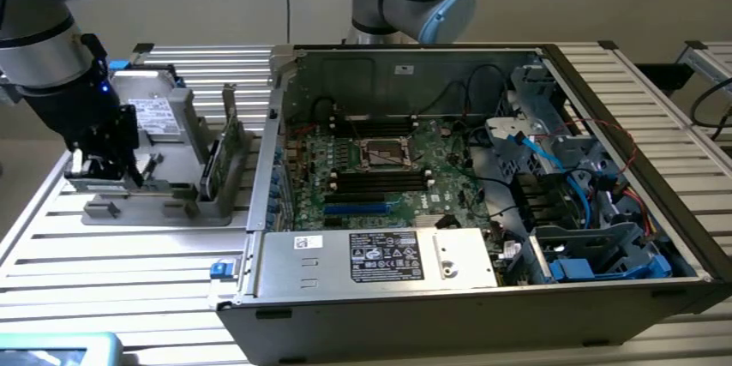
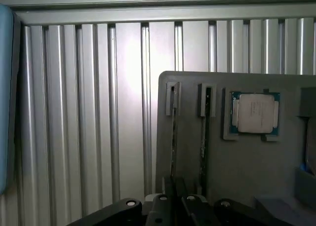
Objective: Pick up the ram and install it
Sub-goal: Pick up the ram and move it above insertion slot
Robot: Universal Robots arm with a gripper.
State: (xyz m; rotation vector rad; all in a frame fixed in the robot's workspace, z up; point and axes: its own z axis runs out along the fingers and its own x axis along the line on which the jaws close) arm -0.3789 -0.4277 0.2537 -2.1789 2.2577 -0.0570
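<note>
- In the exterior view the grey holder (image 1: 160, 203) sits on the ribbed table (image 1: 115, 255) at nine o'clock of the open computer case (image 1: 458, 315). Its three-o'clock end is just beside the case wall. Bare table lies open at six o'clock of the holder.
- In the wrist view the ram (image 2: 174, 137) is held edge-on above the slot nearest the holder's border, with bare table beyond that border. A second stick (image 2: 205, 137) stands in the next slot, and the processor chip (image 2: 256, 112) lies past that.
- The arm (image 1: 51, 49) hangs from eleven o'clock, its wrist roughly upright over the holder's nine-o'clock end.
- The gripper (image 2: 175, 189) is in line with the ram, at one end of it. It is clamped on the stick.
- The exterior view adds the motherboard (image 1: 441, 143), with black memory slots (image 1: 372, 179) at six and twelve o'clock of its socket (image 1: 387, 153). The wrist view adds the second stick in its slot.
</note>
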